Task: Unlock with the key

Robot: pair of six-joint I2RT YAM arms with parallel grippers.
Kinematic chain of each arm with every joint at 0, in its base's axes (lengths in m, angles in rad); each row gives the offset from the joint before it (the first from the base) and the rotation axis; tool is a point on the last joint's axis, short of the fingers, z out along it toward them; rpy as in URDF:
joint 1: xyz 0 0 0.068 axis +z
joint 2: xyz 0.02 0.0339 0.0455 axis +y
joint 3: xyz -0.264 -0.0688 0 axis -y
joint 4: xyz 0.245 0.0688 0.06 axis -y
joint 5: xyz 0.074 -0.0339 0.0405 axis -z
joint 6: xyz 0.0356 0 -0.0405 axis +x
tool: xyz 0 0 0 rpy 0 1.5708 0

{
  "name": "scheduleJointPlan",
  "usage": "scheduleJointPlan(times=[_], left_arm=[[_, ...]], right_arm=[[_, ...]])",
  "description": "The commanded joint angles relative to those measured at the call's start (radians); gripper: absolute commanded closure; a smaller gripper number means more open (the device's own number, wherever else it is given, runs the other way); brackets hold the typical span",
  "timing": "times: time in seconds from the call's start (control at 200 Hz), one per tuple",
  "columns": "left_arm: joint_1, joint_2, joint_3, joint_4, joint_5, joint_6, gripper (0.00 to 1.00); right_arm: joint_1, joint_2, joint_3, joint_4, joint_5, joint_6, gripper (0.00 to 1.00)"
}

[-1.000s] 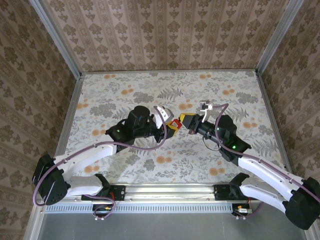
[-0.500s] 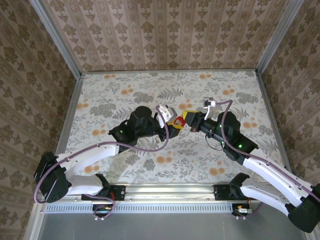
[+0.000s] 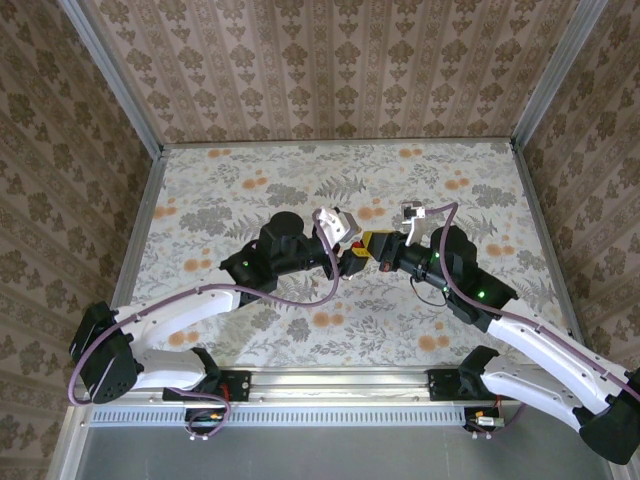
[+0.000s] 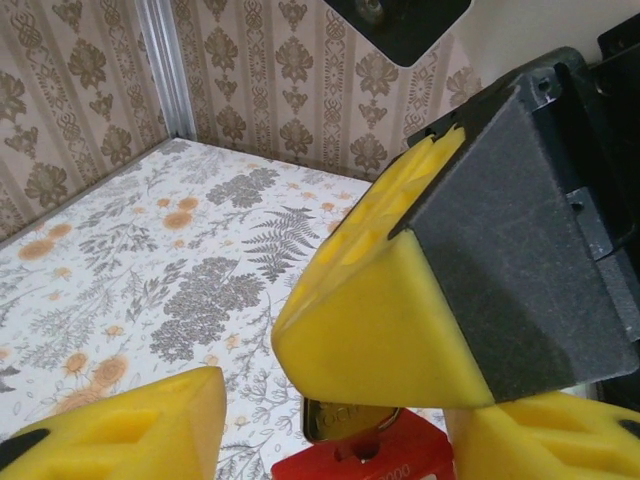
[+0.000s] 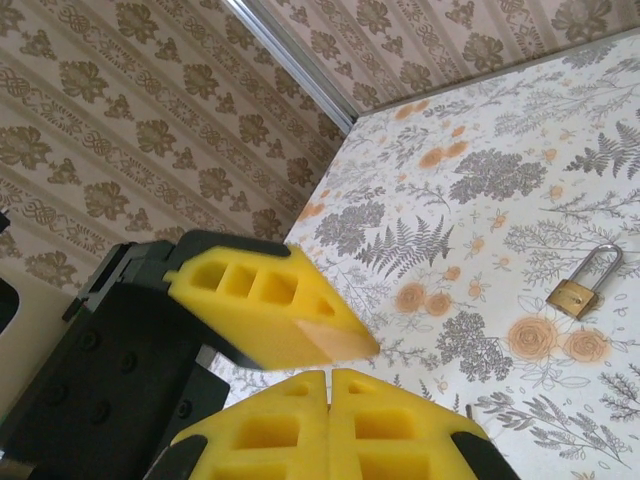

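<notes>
Mid-counter, both tools nose to nose above the floral surface; right tool clenched, pads flush together; in the left wrist view the key hangs from its tip, silver metal pinched at the very end, red tag dangling below; we judge it grasped there. Left tool released, jaws standing apart on either side of the tag, one finger well off, the other just beside it.

Risks, as we read them: the hold is thin and at the pad edge, so the tag's weight could swing the key or let it slip out; the near left finger could snag the tag on backing away and drag the key loose; which part of the metal sits inside the pads is hidden, and if it is the blade, nothing is left to enter a lock.

Around: brass padlock lies flat and loose on the counter, well apart from the tools, shackle seemingly closed; unheld, it may skid under a push. The left tool crowds the way out.
</notes>
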Motion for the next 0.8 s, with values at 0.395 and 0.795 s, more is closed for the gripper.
scheduleJointPlan(times=[0.395,0.795], left_arm=[[-0.003,-0.065,0.000,0.092,-0.082,-0.002,0.21],[-0.012,-0.075,-0.017,-0.048,-0.005,-0.020,0.17]], right_arm=[[0.029,0.030,0.045,-0.162,0.071,-0.070,1.00],[0.029,0.064,0.072,-0.147,0.156,-0.113,1.00]])
